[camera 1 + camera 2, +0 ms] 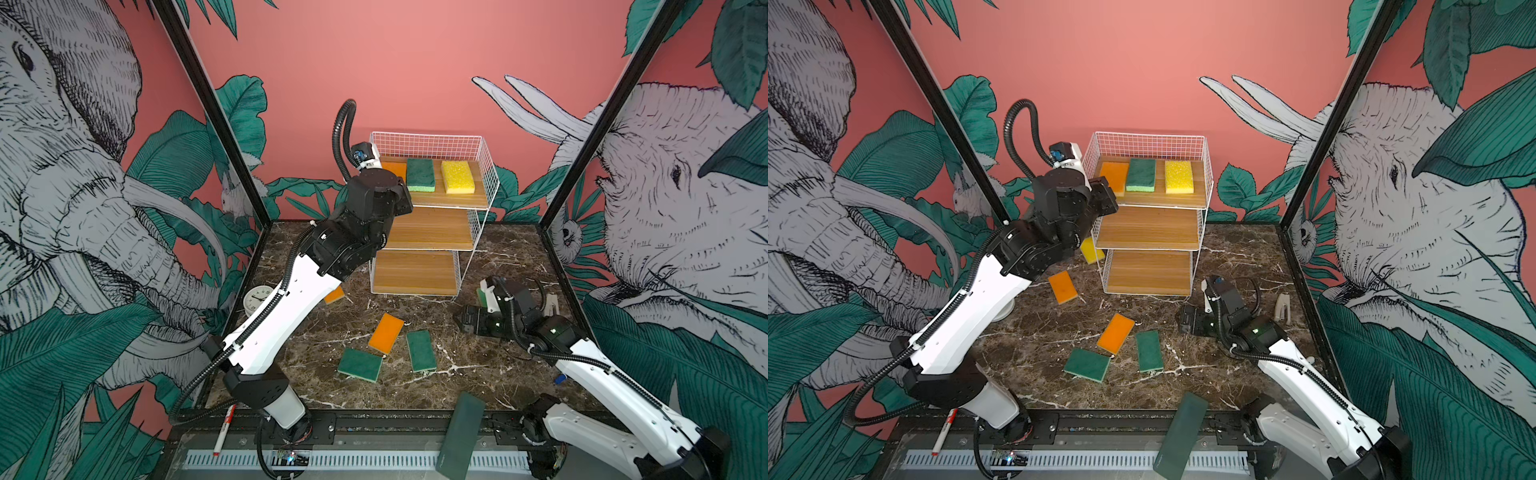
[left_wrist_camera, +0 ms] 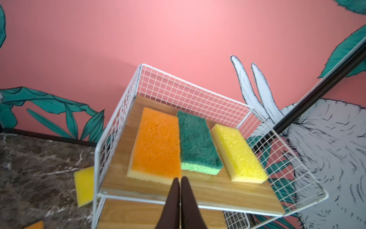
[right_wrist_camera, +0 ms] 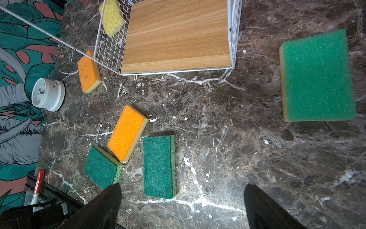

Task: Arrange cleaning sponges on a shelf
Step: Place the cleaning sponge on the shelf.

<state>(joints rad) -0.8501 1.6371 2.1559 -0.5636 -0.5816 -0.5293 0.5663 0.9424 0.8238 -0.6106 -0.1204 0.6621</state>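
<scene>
A porous orange sponge (image 2: 156,142), fibrous green sponge (image 2: 198,140) and pitted yellow sponge (image 2: 239,152) lie flat atop the wire-grid shelf (image 2: 190,93). The left gripper (image 2: 179,190) has its tapered jaws pressed together, empty. The right gripper (image 3: 183,187) gapes wide.

The marble tabletop (image 1: 478,374) carries a shelf (image 1: 415,272) far centre, six loose sponges (image 1: 386,333) and a clock (image 1: 258,299) left; three more lie on its top board (image 1: 453,198).

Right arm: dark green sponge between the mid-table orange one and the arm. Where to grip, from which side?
Likely straight down from above, jaws across the short width onto the two long edges. The green sponge lies flat, scouring face up, and both long edges look free; the orange sponge is close but apart.
</scene>
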